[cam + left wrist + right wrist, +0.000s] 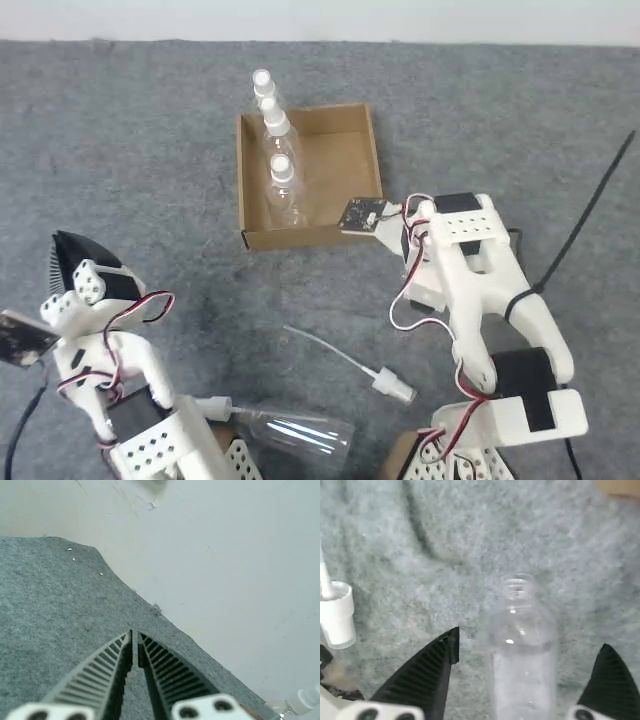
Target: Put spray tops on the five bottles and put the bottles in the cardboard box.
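Three clear bottles with white spray tops (277, 165) lie in a row along one side of the cardboard box (350, 170). My right gripper (531, 639) is open, its black fingers (427, 672) apart on either side of a clear bottle (522, 645) with a bare open neck, on the grey carpet. A loose spray top (337, 620) lies beside it. In the high view a spray top with a long tube (392, 384) lies on the carpet and another clear bottle (295, 430) lies by the left arm's base. My left gripper (135, 636) is shut on nothing, raised toward the wall.
The right arm (470, 270) stretches from the front edge toward the box's near corner. A black cable (590, 210) runs off to the right. Grey carpet (150, 150) covers the table, with a white wall (225, 555) behind it.
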Tool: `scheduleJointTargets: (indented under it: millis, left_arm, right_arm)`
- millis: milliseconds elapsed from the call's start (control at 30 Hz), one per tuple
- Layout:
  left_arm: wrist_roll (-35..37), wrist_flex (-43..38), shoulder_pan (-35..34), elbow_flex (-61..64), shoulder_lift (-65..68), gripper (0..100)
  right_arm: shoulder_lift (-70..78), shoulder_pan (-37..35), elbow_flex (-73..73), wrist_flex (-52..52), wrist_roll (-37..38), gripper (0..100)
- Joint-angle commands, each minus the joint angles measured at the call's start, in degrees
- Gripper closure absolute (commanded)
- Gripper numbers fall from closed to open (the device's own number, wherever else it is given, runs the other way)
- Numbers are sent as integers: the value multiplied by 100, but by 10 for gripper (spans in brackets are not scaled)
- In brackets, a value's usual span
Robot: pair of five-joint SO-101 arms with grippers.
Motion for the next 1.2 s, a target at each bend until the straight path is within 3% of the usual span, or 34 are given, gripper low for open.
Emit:
scheduleJointTargets:
  millis: [0,233,433,733,867,1167]
  left_arm:
    - [9,-202,18,-66,-88,984]
    - [9,-193,18,-66,-88,984]
    - [9,-193,18,-66,-88,984]
    - [9,-193,18,-66,-88,984]
    - [9,-193,18,-66,-88,984]
    - [9,-193,18,-66,-88,984]
  right_arm:
    - [-13,40,229,-391,70,641]
    - [-22,75,545,-778,70,656]
    - [-22,75,545,-804,44,812]
    - [-84,31,475,-400,26,971]
    - [-84,-22,167,31,0,983]
    - [-92,-470,-818,558,-1459,985]
